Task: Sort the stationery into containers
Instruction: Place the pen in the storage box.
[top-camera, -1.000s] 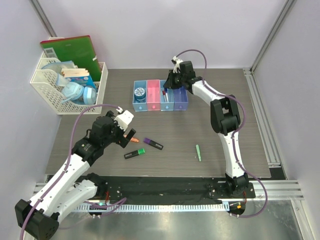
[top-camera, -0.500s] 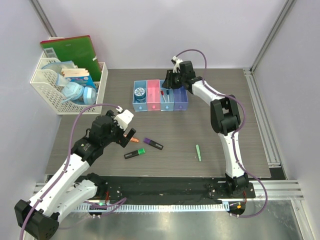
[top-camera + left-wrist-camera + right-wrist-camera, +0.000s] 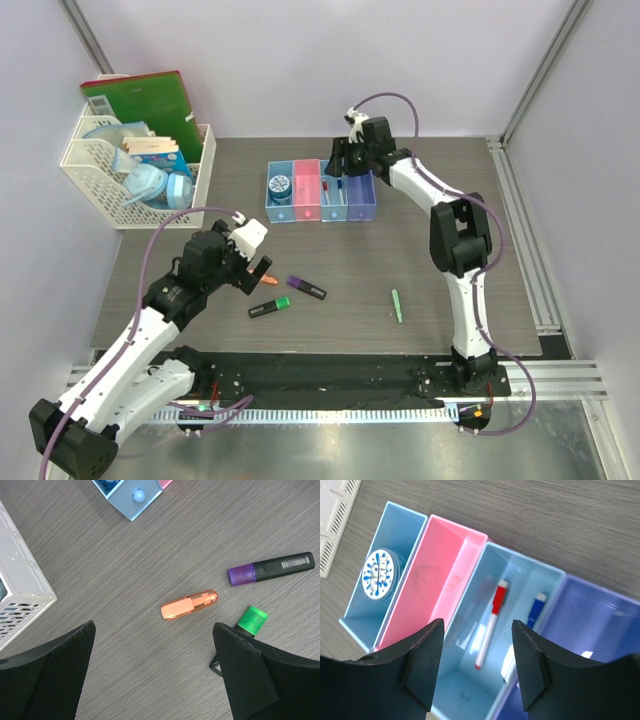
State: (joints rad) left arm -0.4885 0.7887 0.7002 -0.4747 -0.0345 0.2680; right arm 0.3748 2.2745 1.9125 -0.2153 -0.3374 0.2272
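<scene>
Jaws apart and empty, the right gripper (image 3: 477,625) has lifted slightly from the light blue bin (image 3: 530,562), the red-capped marker (image 3: 492,620) and, seemingly, the blue-capped marker (image 3: 535,611) lying directly below it, so the light green pen at the right of the table likely comes next.

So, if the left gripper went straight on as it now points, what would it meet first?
Probably the orange highlighter on the table, ahead of the left gripper; depth is unclear.
</scene>
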